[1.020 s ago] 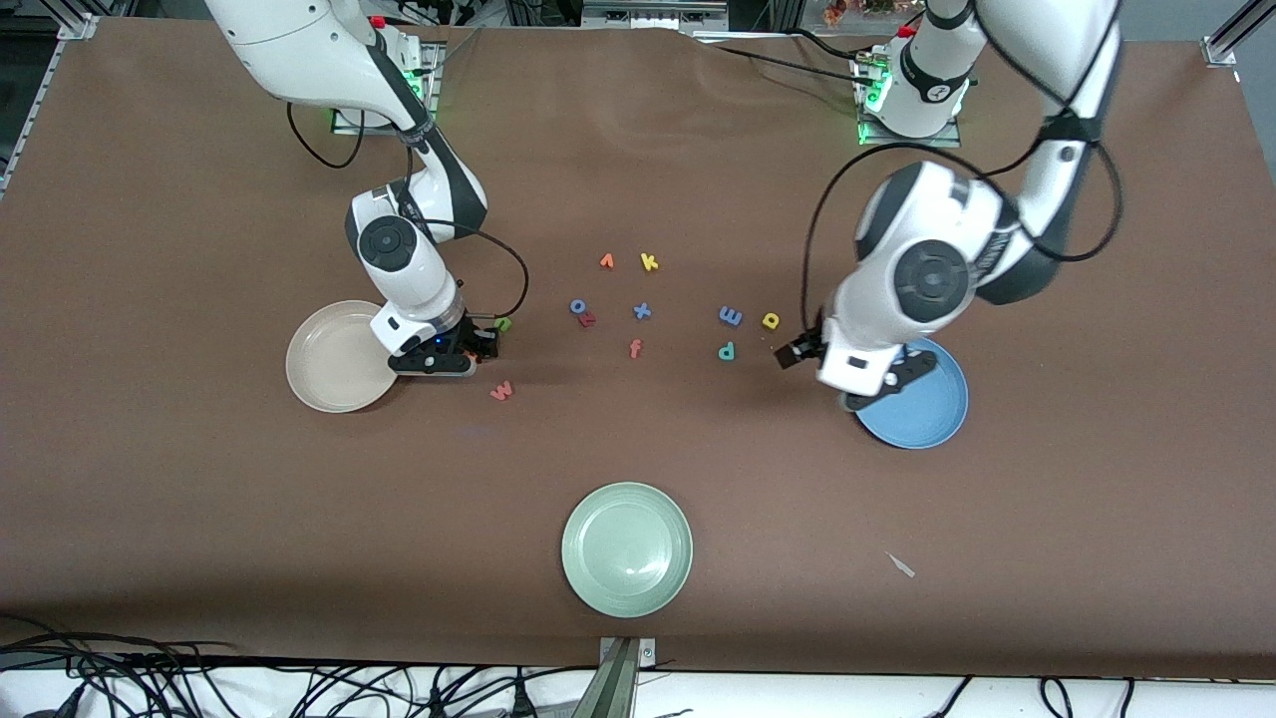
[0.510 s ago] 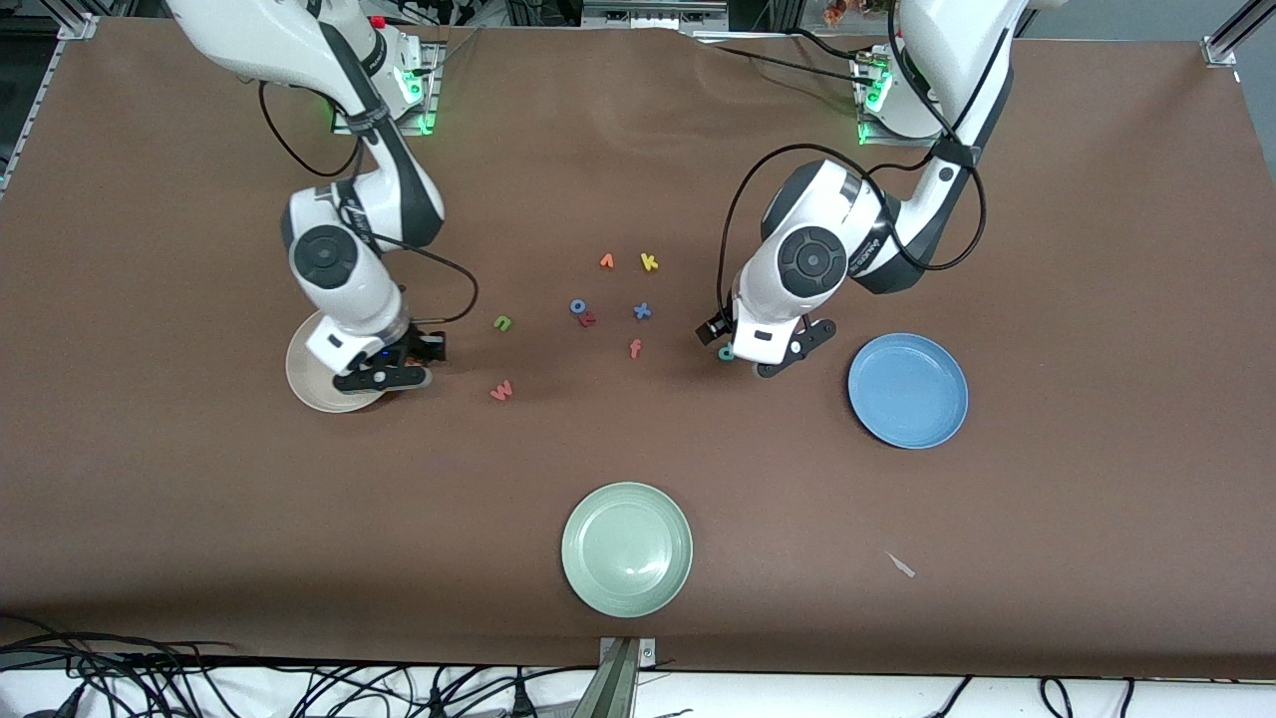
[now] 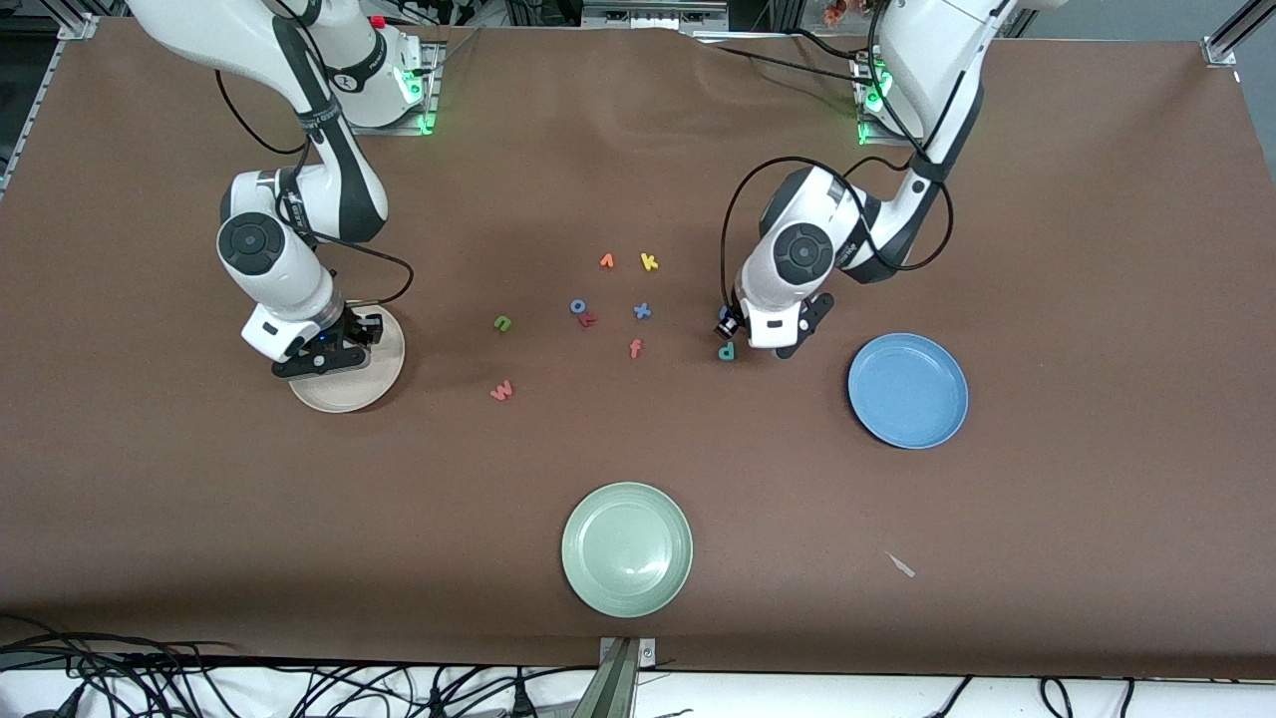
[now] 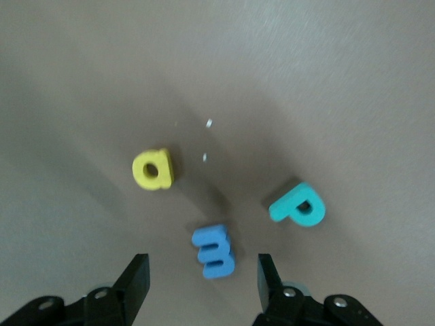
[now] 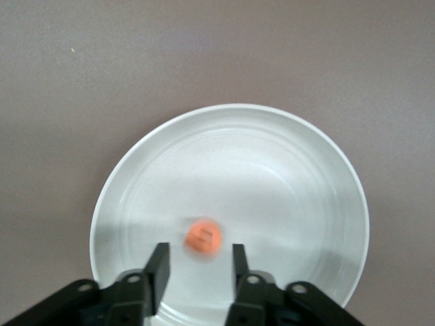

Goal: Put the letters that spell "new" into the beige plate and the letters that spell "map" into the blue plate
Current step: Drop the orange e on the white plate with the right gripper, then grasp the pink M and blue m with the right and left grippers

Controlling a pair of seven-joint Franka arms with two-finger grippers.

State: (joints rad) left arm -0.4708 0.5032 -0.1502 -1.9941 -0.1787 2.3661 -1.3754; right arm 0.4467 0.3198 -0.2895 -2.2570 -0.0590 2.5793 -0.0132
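Over the beige plate (image 5: 340, 183), the right end effector (image 5: 198, 263) stands parted, the orange e (image 5: 204, 238) freed beneath it, while the left end effector (image 4: 202, 275) hangs spread over the blue m (image 4: 214, 250), seemingly to pinch it.

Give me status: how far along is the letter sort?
Done: the orange e looks just dropped into the beige plate, below the open right pincer.

In hand: the left pincer, holding nothing, hangs open over the blue m, with the yellow a and teal p beside it.

Left: the green n and pinkish-red w lie on the table; the blue plate holds nothing.
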